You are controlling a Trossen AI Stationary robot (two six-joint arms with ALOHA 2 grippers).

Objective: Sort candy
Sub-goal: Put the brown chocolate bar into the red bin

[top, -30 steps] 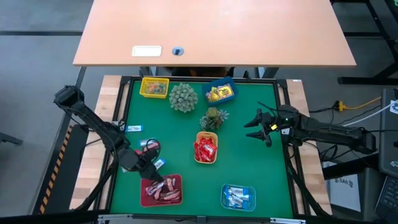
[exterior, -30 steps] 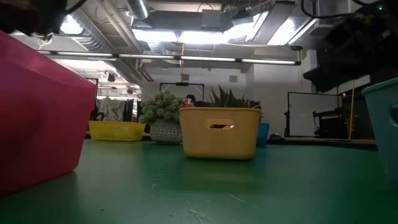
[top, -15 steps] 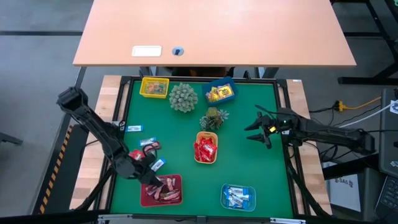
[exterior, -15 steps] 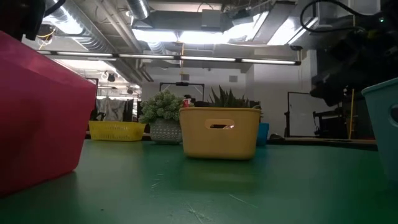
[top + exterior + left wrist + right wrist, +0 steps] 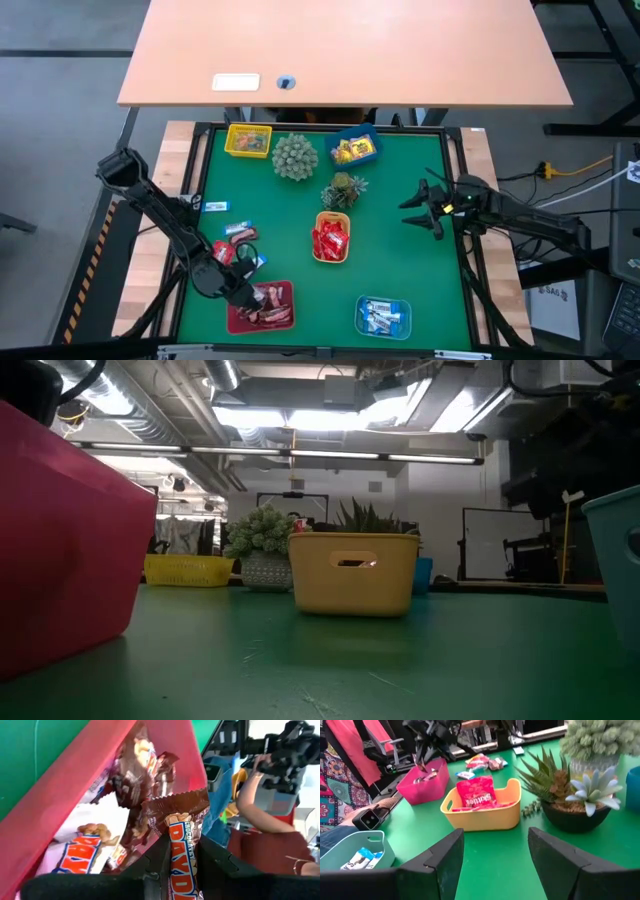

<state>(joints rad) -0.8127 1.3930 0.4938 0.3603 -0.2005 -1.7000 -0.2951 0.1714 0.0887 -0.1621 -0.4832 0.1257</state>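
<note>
Candy bar (image 5: 181,851), brown wrapper, is clamped between left gripper (image 5: 243,292) jaws directly over red tray (image 5: 232,318). Drop-off step judged in hand; release needed next. Loose candy (image 5: 238,232) remains on mat. Right gripper (image 5: 417,207) is parked near right edge, jaws apart, empty.

A green desk (image 5: 400,260) carries several small trays. A yellow tray (image 5: 249,141) and a blue tray (image 5: 354,148) stand along the far edge, with a round spiky plant (image 5: 294,157) between them. Just nearer sits a potted succulent (image 5: 344,190), and an orange tray (image 5: 332,240) lies close in front of it. A dark red tray (image 5: 260,306) and a pale blue tray (image 5: 384,317) stand near the front edge, well apart. Beyond the green surface stands a bare wooden table (image 5: 345,50). A seated person (image 5: 265,835) shows in the left wrist view.
</note>
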